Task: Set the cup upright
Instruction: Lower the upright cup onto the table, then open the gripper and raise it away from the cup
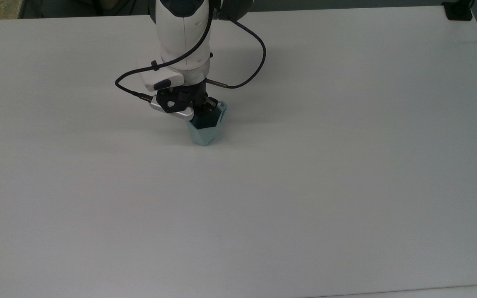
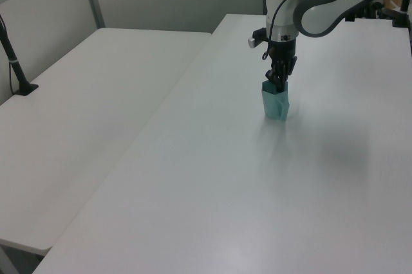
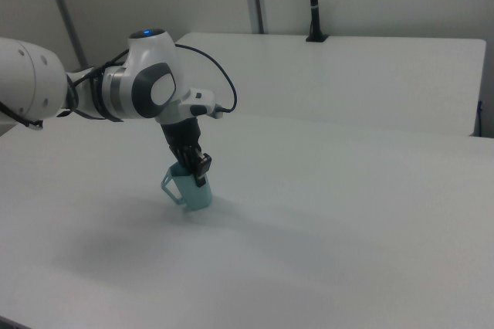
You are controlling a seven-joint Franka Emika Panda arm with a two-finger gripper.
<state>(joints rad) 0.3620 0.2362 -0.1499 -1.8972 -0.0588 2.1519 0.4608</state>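
Observation:
The pale teal faceted cup (image 1: pixel 206 133) stands mouth-up on the white table (image 1: pixel 304 186), leaning slightly; its base touches the surface. It is also seen as the cup (image 2: pixel 275 103) and the cup (image 3: pixel 193 191), whose small angular handle points to the right view's left. My gripper (image 1: pixel 205 111) comes down from above and is starting to open on the cup's rim, one finger inside the mouth and one outside. From the side, the gripper (image 2: pixel 278 82) and gripper (image 3: pixel 199 170) sit at the rim's top.
A black cable (image 1: pixel 259 49) loops off the wrist to the top view's right. A black clamp (image 1: pixel 457 10) sits at the far right corner. A second white table (image 2: pixel 84 113) adjoins on the left view's left, with a black post (image 2: pixel 16 68).

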